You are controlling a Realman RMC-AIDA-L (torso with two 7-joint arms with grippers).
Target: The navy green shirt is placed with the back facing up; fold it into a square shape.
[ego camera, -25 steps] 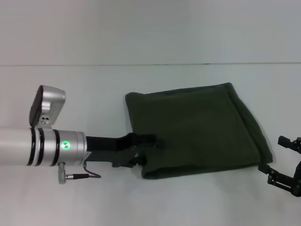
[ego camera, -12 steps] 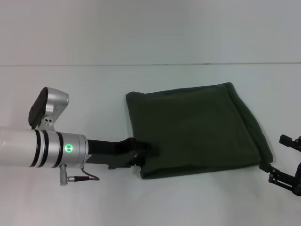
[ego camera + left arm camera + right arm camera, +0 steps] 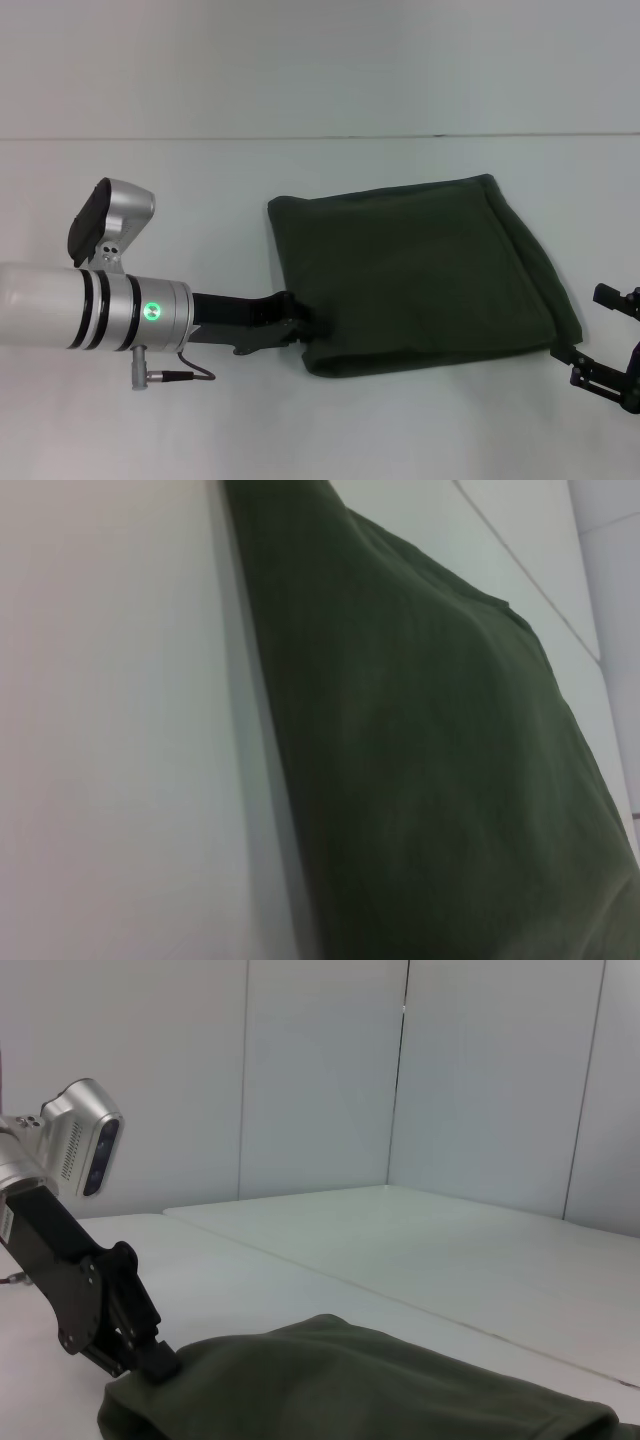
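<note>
Here the navy green shirt [image 3: 420,275] lies folded into a rough square on the white table [image 3: 200,170], right of centre in the head view, its plain side up and its edges a little uneven along the lower right. The left gripper [image 3: 296,322] reaches in from the lower left of the frame and touches the shirt's lower left corner; in the right wrist view its black tip [image 3: 150,1356] sits against that corner, but whether it is clamped or parted I cannot tell. The right gripper [image 3: 612,345] rests at the frame's lower right edge, just beside the shirt's lower right corner, its fingers spread apart and empty.
</note>
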